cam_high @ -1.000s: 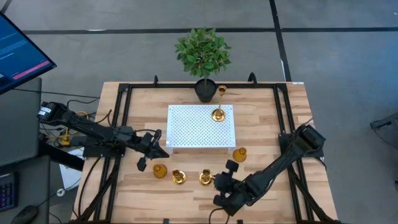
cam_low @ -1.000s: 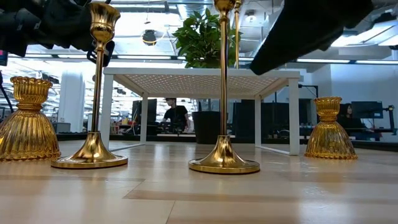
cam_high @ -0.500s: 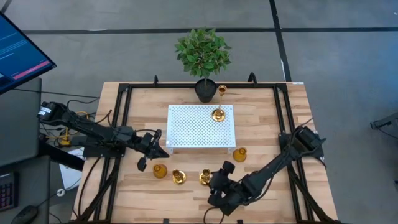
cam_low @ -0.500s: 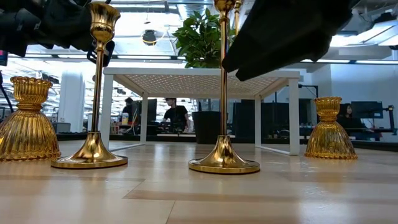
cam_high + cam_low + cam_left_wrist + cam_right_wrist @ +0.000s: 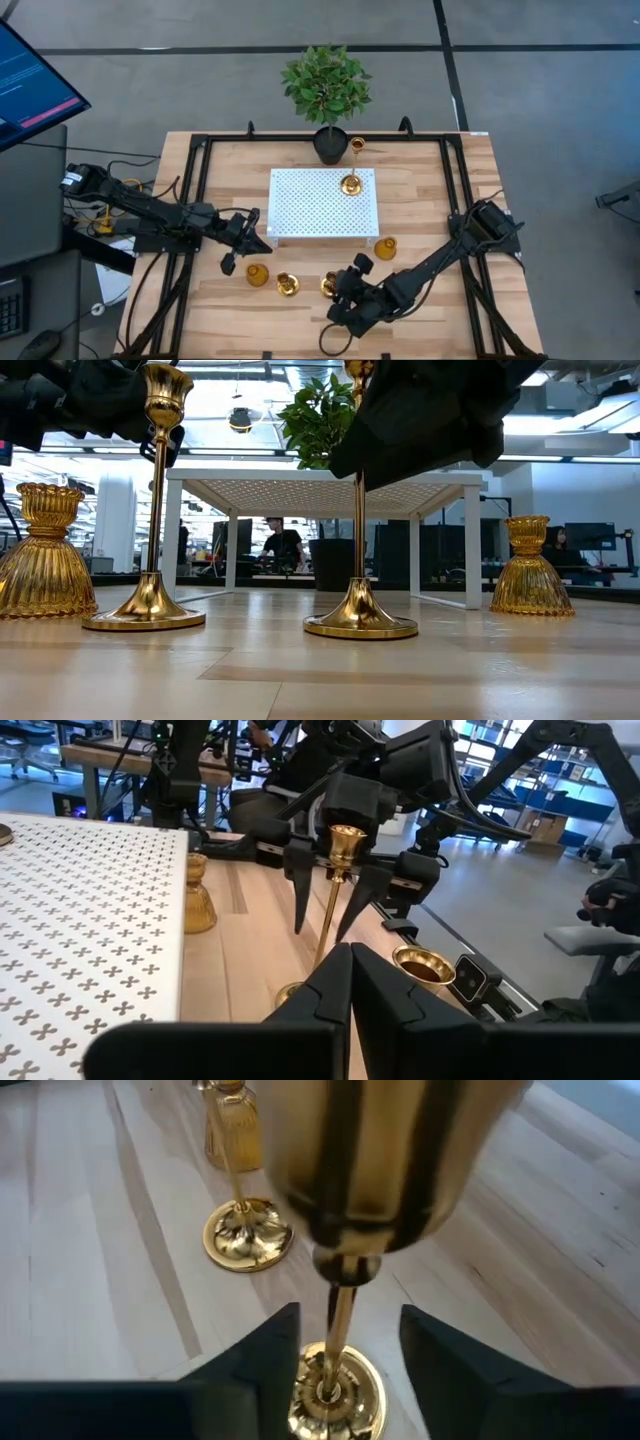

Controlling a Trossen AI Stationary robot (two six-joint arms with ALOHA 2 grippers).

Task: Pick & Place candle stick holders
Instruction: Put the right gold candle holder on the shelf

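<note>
The right gripper (image 5: 342, 1350), jaws open, straddles the stem of a tall gold candle stick holder (image 5: 329, 285) standing at the bench's (image 5: 420, 190) front. The left gripper (image 5: 238, 243) waits closed beside the white tray (image 5: 320, 205).

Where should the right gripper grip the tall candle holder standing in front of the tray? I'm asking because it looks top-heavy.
Grip the tall candle holder on its slim stem, just under the cup, coming in slanted downward from the front right. It stands upright, and the stem is the only part narrow enough for the fingers. The right gripper already has its fingers open on either side of the stem.
</note>
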